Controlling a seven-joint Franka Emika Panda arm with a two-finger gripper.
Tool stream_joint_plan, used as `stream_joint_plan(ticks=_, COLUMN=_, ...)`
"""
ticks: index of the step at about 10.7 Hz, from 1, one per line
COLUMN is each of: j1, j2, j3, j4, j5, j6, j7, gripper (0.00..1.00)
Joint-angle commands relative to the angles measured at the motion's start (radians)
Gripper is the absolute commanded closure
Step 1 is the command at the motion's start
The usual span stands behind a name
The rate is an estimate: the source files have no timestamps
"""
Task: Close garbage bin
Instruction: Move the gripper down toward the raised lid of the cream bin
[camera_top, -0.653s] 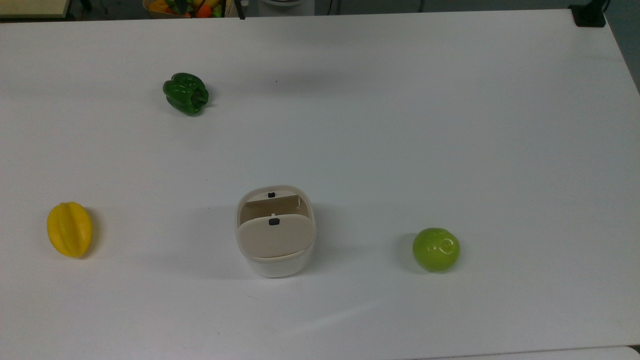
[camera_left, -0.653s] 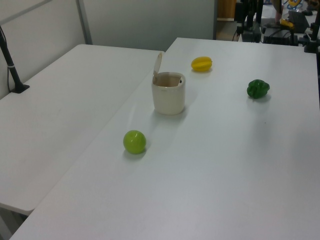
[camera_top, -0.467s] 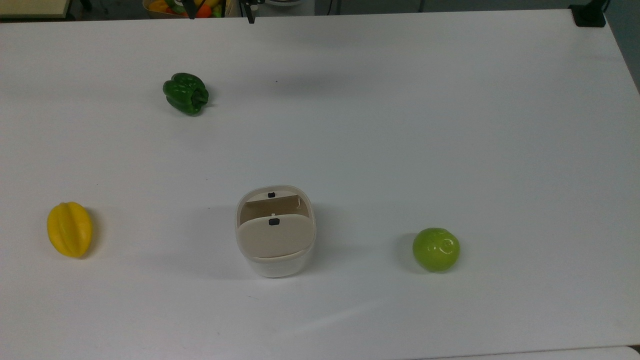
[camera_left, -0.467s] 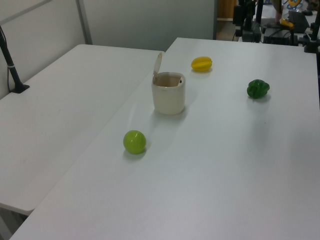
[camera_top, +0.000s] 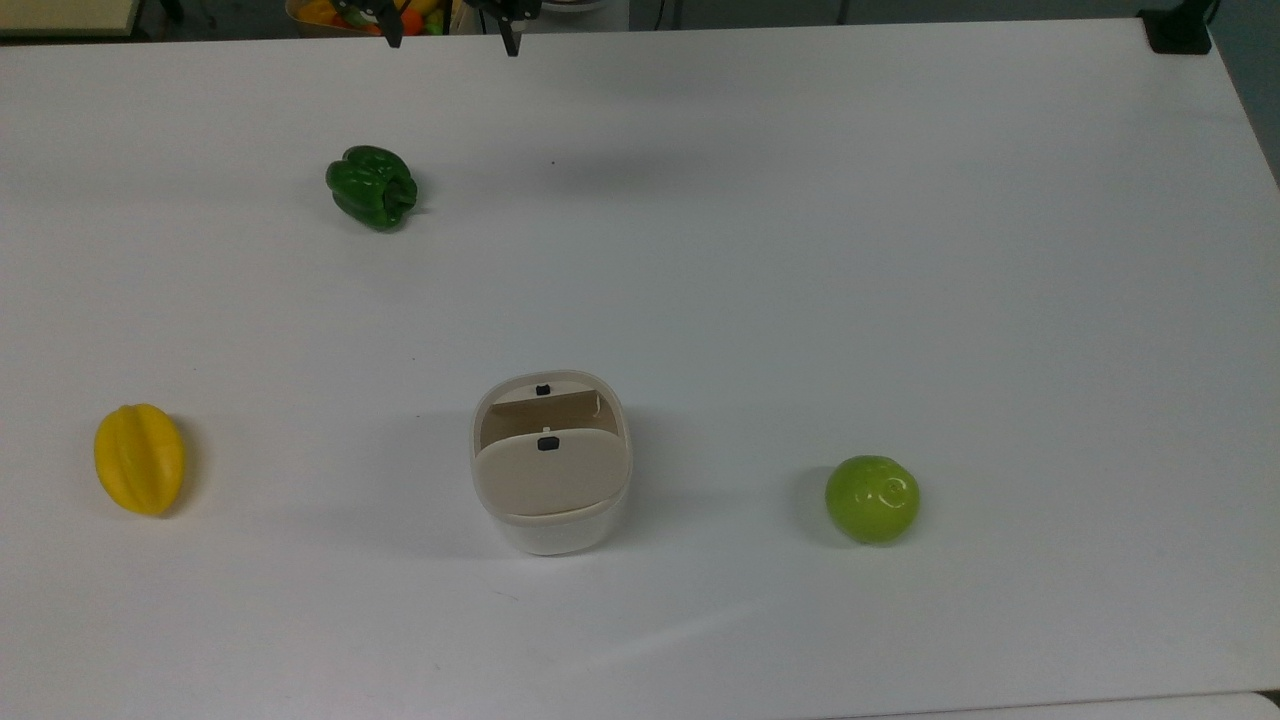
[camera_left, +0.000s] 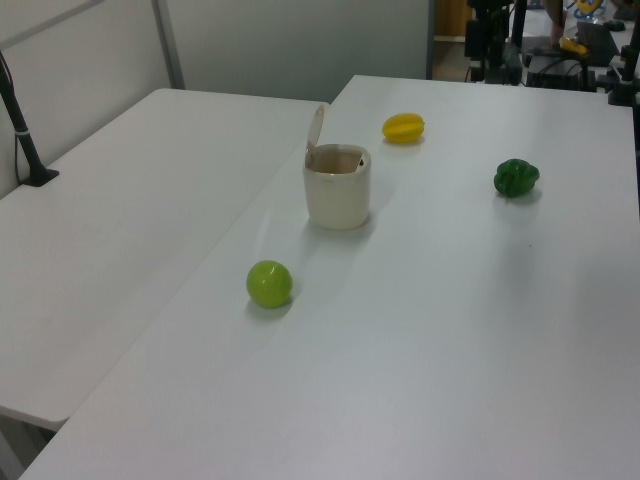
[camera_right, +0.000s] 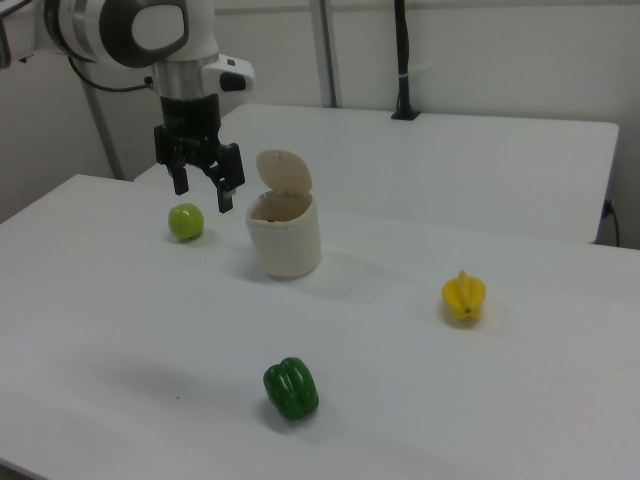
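Observation:
The garbage bin is a small cream tub near the table's middle, its beige lid standing up on its hinge and the mouth uncovered. It also appears in the left view and the right view, with the lid upright. My gripper hangs in the air, open, with nothing between its fingers, at the right view's left of the lid. In the top view the gripper pokes in at the upper edge, far from the bin.
A green pepper, a yellow star fruit and a green apple lie spread around the bin. A black clamp sits on the top view's upper right corner. A second white table adjoins.
The open fingertips have come further into the top view from its upper edge. The bin, its raised lid and the fruits have not moved.

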Motion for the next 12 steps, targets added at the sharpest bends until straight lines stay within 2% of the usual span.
stream_joint_plan(ticks=1, j1=0.023, j2=-0.005, j3=-0.004, j4=-0.036, j5=0.016, j6=0.007, j7=0.037, gripper=0.31)
stream_joint_plan(ticks=4, j1=0.028, j2=0.021, j3=-0.004, j4=-0.035, j5=0.013, j6=0.021, j7=0.035, gripper=0.51)
stream_joint_plan(ticks=5, j1=0.025, j2=0.031, j3=-0.006, j4=-0.03, j5=0.013, j6=0.026, j7=0.031, gripper=0.62)
stream_joint_plan(ticks=6, j1=0.02, j2=0.035, j3=-0.006, j4=-0.035, j5=0.014, j6=0.067, j7=0.029, gripper=0.83)
stream_joint_plan(ticks=7, j1=0.019, j2=0.048, j3=-0.007, j4=-0.035, j5=0.017, j6=0.087, j7=0.032, gripper=0.91)
stream_joint_plan(ticks=9, j1=0.019, j2=0.058, j3=-0.007, j4=-0.035, j5=0.034, j6=0.108, j7=0.032, gripper=0.95)
stream_joint_plan(ticks=12, j1=0.019, j2=0.088, j3=-0.014, j4=-0.03, j5=0.097, j6=0.18, j7=0.035, gripper=1.0)
